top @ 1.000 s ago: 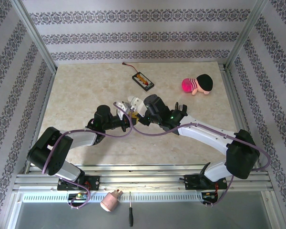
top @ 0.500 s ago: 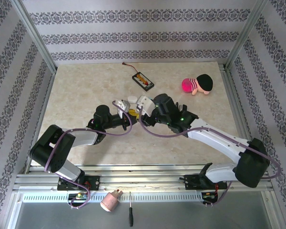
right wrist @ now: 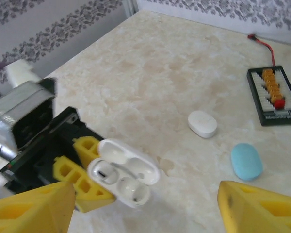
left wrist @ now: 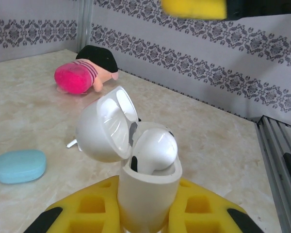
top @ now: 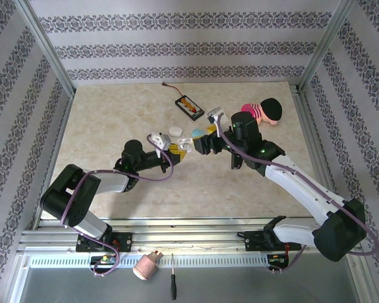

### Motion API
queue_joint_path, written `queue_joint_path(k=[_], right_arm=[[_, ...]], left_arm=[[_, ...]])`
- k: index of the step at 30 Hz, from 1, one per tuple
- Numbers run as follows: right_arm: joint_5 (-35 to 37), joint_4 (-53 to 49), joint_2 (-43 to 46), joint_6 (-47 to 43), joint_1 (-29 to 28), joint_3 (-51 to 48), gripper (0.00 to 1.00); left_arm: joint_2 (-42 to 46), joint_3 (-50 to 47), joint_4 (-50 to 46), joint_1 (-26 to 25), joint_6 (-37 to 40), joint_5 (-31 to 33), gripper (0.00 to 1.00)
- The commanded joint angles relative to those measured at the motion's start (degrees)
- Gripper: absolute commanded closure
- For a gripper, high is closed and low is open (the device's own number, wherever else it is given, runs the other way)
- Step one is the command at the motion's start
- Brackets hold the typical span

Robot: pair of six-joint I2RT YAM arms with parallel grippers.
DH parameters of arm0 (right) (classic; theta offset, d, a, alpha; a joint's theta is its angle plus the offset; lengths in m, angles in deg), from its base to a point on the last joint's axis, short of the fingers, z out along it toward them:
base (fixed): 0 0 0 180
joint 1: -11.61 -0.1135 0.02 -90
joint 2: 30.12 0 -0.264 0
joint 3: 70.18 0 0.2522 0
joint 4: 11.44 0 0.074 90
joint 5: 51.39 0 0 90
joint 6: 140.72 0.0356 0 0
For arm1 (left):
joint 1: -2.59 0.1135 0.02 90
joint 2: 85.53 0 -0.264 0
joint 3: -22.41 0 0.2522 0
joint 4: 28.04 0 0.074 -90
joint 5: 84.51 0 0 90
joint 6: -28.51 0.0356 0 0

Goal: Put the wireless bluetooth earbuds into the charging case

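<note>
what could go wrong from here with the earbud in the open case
The earbud sits high in the open charging case, not clearly seated; it might tip out or stop the lid closing. The left jaws grip the case low down, so a push from the open right gripper could twist it loose.

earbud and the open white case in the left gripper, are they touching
Touching. The left wrist view shows the white earbud sitting in the open case, its base sunk below the case's rim.

Tight left claw (top: 177, 149), right claw (top: 203, 140) agape, tips near each other.
</note>
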Motion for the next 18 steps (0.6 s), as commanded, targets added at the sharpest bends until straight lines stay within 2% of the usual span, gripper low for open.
queue_joint_path(k=[1,5,9,13,18], right_arm=[[-1.7,-2.5,-3.3,10.5,4.2,1.7,0.23],[-0.8,-7.9,-9.9,16.4,10.0,4.1,0.24],[-1.8,-7.8,-17.4,21.6,14.5,4.7,0.32],[3.0,-7.9,-24.7,22.9,15.3,7.4,0.43],[5.3,-6.9,-32.0,23.2,15.2,10.7,0.52]], left_arm=[[-1.5,-1.8,9.2,1.1,2.1,-2.3,1.0],[-2.3,-3.9,13.0,1.3,2.2,-1.8,1.0],[-2.3,-5.4,15.0,1.3,2.4,-1.1,1.0],[-1.6,-6.6,15.5,1.3,3.5,-0.6,1.0],[1.0,-6.3,9.3,1.3,7.1,-0.6,1.0]])
